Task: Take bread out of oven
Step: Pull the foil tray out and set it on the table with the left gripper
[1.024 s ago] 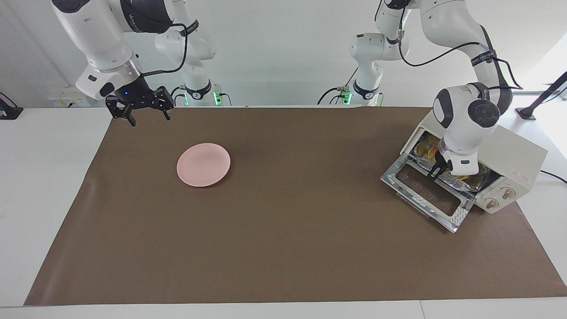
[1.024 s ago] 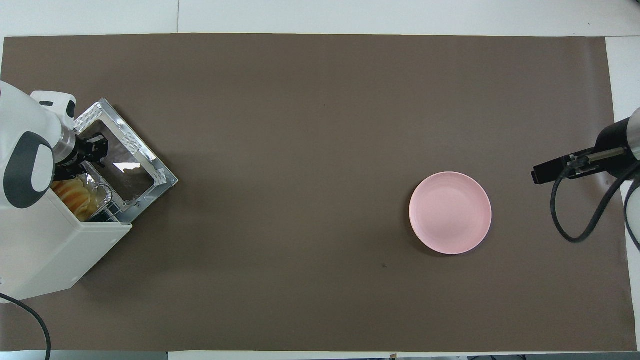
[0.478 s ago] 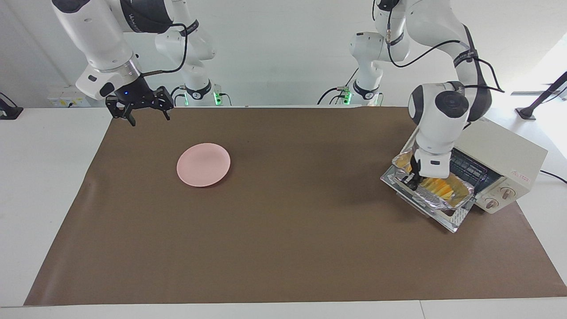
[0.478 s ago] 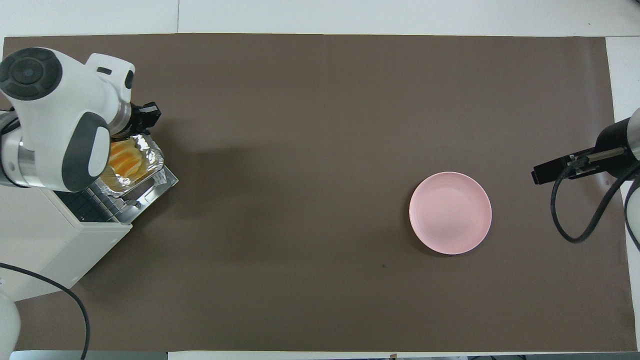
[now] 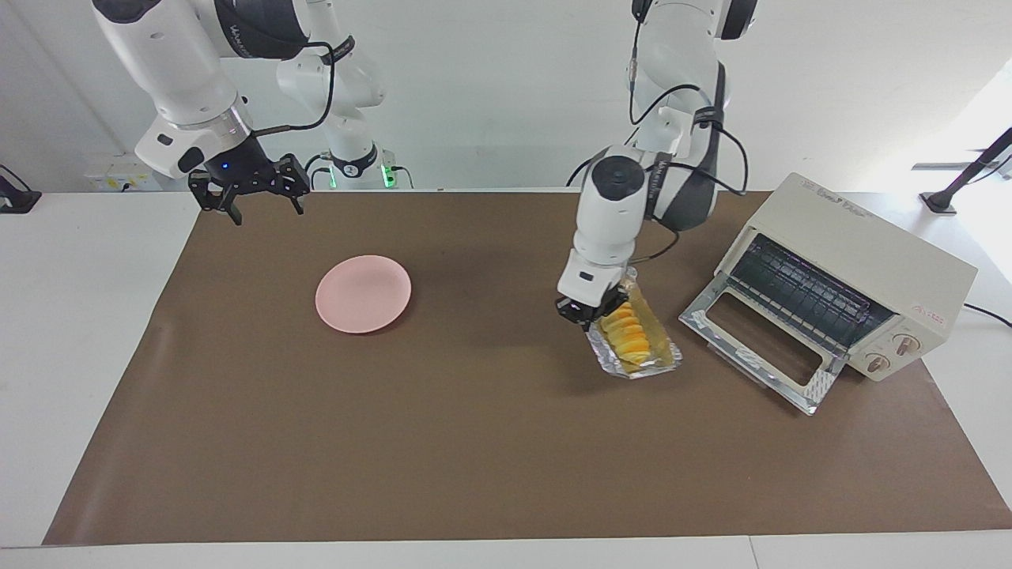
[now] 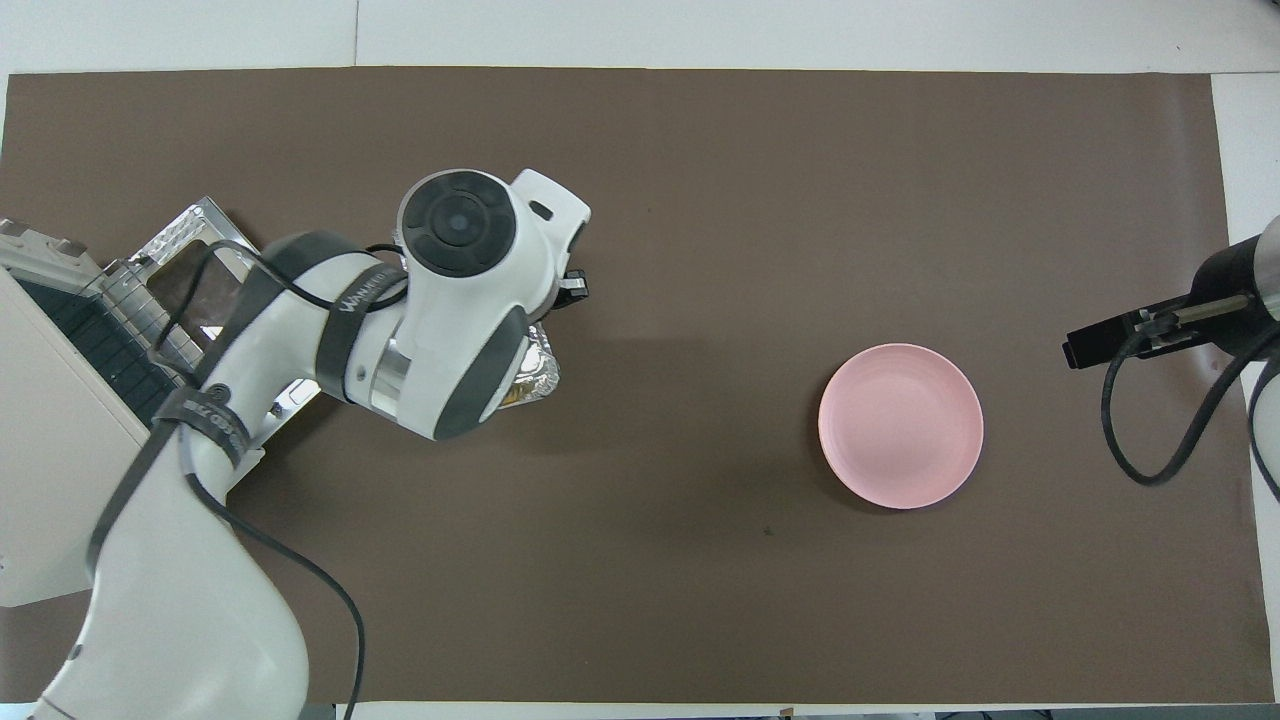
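The bread, a golden ridged loaf, lies in a crinkled foil tray. My left gripper is shut on the tray's rim and holds it tilted, low over the mat, between the oven and the pink plate. The cream-white oven stands at the left arm's end of the table with its glass door dropped open and its wire rack bare. In the overhead view my left arm covers the bread; only a corner of the foil tray shows, and the oven is at the edge.
A round pink plate lies on the brown mat toward the right arm's end; it also shows in the overhead view. My right gripper waits open above the mat, near the middle of the short edge at its own end. The oven's power cord trails off the table.
My left gripper has pulled the foil tray with the bread out of the oven, past the open door, and carried it over the mat toward the plate. The right arm has not moved.
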Controlling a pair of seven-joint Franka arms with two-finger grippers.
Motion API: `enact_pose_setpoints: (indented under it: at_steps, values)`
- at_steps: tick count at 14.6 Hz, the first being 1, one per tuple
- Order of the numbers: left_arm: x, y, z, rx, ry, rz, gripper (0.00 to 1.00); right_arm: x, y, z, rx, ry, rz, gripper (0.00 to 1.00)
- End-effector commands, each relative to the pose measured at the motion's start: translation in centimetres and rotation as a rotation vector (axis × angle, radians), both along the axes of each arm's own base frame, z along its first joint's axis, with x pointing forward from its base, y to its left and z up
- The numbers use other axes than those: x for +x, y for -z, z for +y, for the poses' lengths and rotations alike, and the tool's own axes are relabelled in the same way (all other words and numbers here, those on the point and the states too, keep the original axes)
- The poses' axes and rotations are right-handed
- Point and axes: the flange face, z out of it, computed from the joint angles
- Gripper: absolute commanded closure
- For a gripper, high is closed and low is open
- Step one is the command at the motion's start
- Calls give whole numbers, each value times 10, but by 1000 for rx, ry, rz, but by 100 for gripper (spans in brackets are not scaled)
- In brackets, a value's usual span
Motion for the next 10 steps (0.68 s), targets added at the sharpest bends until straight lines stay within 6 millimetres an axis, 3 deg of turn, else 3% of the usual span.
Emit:
enact_pose_setpoints:
  at_steps: [1, 4, 5, 6, 8, 10]
  values:
    - [-19, 34, -29, 5, 77, 31, 100, -5, 0, -4, -12, 21, 6, 0]
    - [-28, 45, -33, -19, 110, 25, 100, -7, 1, -11, -12, 30, 18, 0]
    - [-31, 50, -31, -15, 113, 31, 83, -7, 1, -11, -12, 30, 20, 0]
    - [-31, 49, -31, -16, 111, 34, 48, -7, 1, -10, -12, 29, 23, 0]
    - [-30, 43, -33, -34, 92, 39, 3, -8, 2, -9, -12, 25, 33, 0]
    - [-16, 17, -24, -87, 44, 25, 0, -8, 2, -9, -11, 21, 32, 0]
